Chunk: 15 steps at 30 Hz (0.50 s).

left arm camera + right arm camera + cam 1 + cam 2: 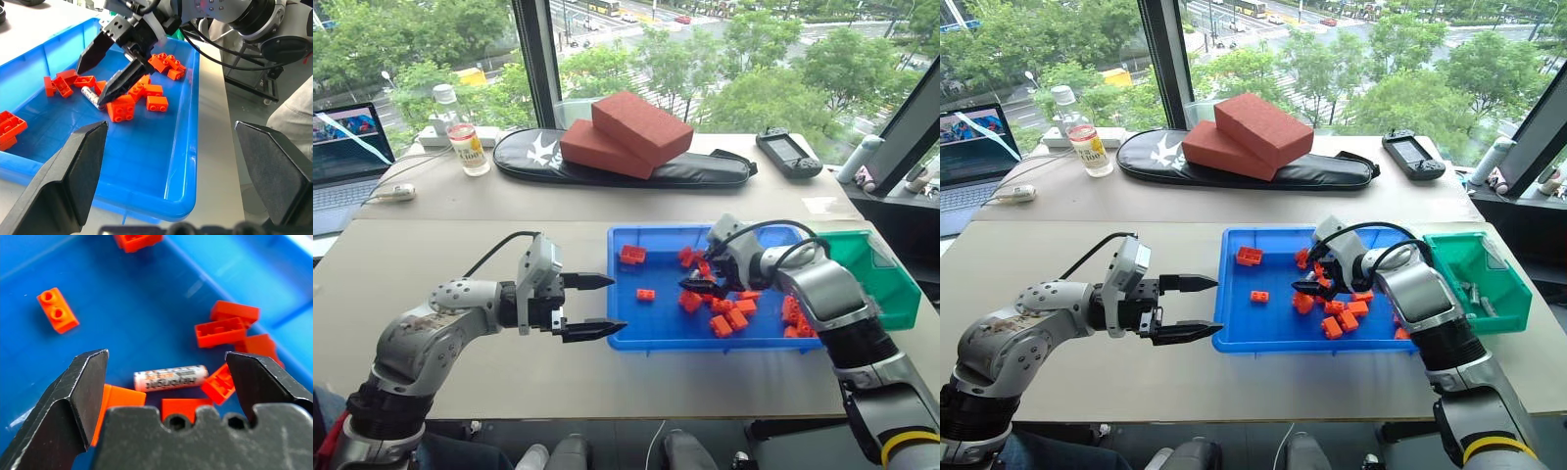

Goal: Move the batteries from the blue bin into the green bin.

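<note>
Plainly, a silver battery (170, 378) with orange print lies flat.

Bright daylight pours in through the windows (724, 59) beyond the desk's (460, 264) far edge, leaving only soft, faint shadows on it. The blue bin (181, 147) shows pale glare along its glossy rim. In the right wrist view, the near fingers (78, 391) are fairly sharp but the far orange bricks (234, 328) soft.

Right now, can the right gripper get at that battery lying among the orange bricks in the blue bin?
Probably yes: the right gripper hangs open just above the battery, which lies bare between the bricks, though two bricks crowd its near side.
</note>
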Tool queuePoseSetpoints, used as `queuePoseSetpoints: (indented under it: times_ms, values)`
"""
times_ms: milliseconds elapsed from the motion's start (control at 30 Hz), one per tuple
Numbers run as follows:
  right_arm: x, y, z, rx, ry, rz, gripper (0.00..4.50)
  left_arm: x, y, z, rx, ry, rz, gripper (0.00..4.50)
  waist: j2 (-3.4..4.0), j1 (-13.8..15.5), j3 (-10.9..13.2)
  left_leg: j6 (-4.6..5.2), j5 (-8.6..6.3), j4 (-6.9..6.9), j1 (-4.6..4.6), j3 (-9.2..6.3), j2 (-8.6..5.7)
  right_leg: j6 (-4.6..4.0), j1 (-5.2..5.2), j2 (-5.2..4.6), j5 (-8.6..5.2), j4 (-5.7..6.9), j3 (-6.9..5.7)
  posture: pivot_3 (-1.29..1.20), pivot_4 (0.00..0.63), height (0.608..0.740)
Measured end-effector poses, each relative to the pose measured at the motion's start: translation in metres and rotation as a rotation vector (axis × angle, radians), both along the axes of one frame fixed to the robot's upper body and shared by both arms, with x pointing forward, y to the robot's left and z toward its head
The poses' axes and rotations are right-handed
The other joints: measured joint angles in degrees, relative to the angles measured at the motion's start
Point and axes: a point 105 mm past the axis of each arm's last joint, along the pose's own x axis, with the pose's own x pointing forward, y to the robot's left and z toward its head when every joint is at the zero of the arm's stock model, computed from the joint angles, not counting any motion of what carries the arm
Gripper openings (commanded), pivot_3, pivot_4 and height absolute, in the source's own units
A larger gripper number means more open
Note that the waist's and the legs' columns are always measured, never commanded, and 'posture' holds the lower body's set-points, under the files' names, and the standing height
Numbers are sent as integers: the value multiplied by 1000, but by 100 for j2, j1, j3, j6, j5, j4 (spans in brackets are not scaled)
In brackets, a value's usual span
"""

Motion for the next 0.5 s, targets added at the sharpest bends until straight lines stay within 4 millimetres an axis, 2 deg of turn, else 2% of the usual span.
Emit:
queuePoseSetpoints:
  times_ms: [167, 500]
  values:
    - [0, -4, -14, -37, 48, 21, 4438, 0, 0, 0, -2, 1, 3, 4500, 0, 0, 0, 0, 0, 0, 0, 0, 0, 0, -1, 0, 0, 0, 0, 0, 150, 740]
    - [4, -7, -13, -50, 29, 23, 4438, 0, 0, 1, -1, -2, 5, 4500, 0, 1, 0, 0, 0, 0, 2, -1, 1, 0, 1, 1, 0, 1, -1, 0, 150, 740]
